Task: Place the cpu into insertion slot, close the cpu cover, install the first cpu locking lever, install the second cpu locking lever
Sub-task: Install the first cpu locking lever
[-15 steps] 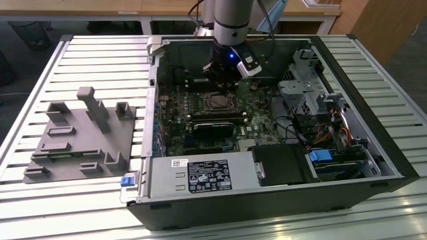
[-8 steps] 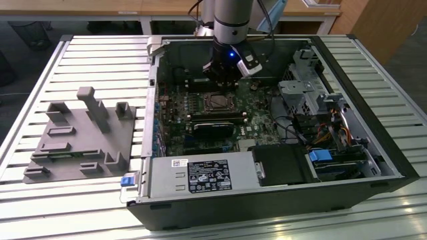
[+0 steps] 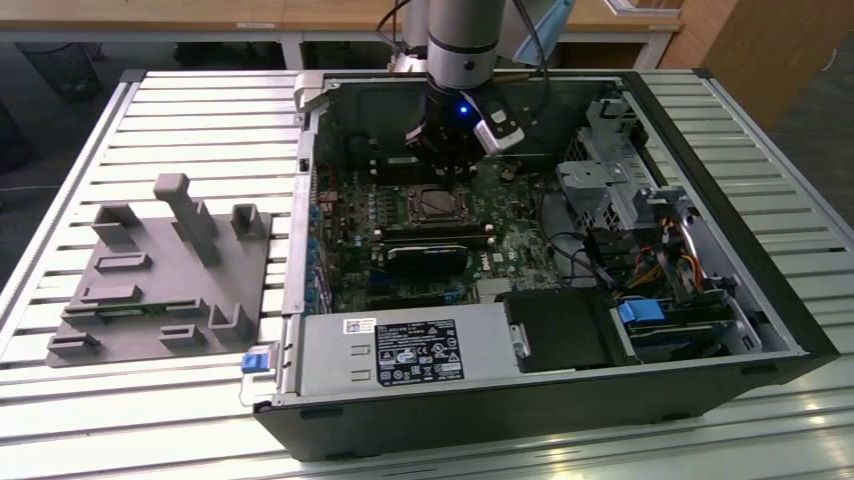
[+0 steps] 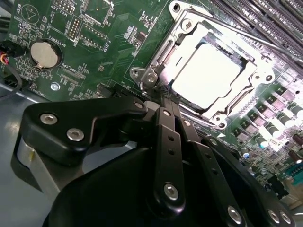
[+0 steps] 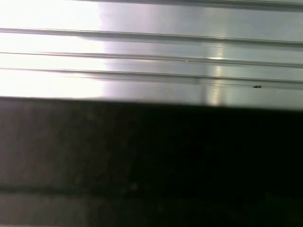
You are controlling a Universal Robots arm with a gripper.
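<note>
In the second wrist view the cpu [image 4: 210, 78] lies flat in the insertion slot, its pale silvery top showing through the window of the cpu cover [image 4: 166, 56], which is down over it. A thin metal lever rod [image 4: 222, 26] runs along the far side of the frame. My gripper [image 4: 164, 98] is shut, its two black fingers pressed together with the tips at the near corner of the cover. The exterior view shows my gripper [image 3: 446, 172] reaching down into the open computer case, just behind the insertion slot [image 3: 434, 205] on the green board.
Long memory slots [image 4: 265, 19] run beside the socket and a coin battery [image 4: 45, 53] sits on the board. A black block [image 3: 427, 255], power supply [image 3: 400, 350] and drive cage [image 3: 614, 190] crowd the case. A grey fixture [image 3: 160, 270] stands on the slatted table [image 3: 200, 100].
</note>
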